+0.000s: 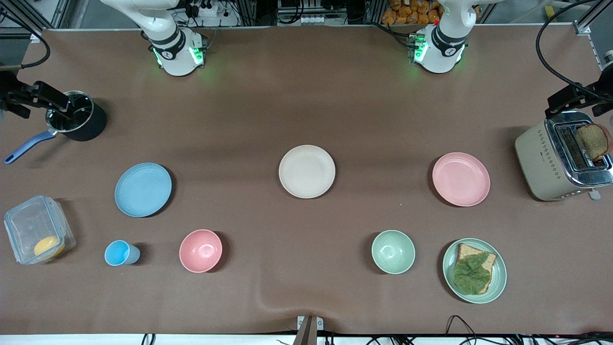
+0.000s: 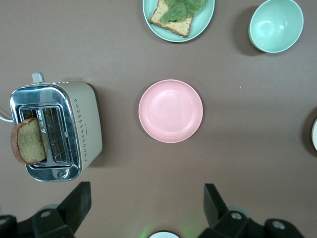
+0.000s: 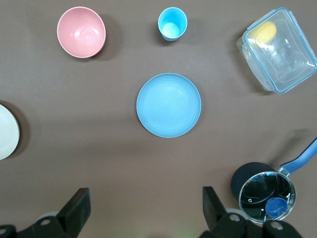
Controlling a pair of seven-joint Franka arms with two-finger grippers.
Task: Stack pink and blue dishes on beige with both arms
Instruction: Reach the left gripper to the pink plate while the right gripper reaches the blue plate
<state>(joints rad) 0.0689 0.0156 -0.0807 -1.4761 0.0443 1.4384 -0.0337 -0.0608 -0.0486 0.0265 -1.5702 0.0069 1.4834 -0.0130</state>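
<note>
Beige plate (image 1: 307,171) lies bare at mid-surface, roughly between the two arm bases and nearer the front camera than both. Pink plate (image 1: 461,179) lies flat toward the left arm's end, beside the toaster (image 1: 562,160), which holds a bread slice (image 1: 594,141); blue plate (image 1: 143,189) lies flat toward the right arm's end, nearer the camera than the black saucepan (image 1: 76,122). All three plates are well apart and nothing is stacked. Left gripper (image 2: 143,210) hangs high over the surface by the pink plate, jaws spread wide and empty; right gripper (image 3: 143,210) likewise over the surface by the blue plate, jaws spread wide and empty. Judgement: task at its start, approach step, no grasp made yet. Next move calls for each arm to descend to its own plate's rim and pinch the thin edge, a shallow grip likely to slip on matte ware. Nearby clutter: pink bowl (image 1: 200,250) and blue cup (image 1: 121,253) nearer the camera than the blue plate; green bowl (image 1: 393,251) and green plate with toast (image 1: 474,270) nearer the camera than the pink plate; lidded container (image 1: 38,229) at the right arm's end.
</note>
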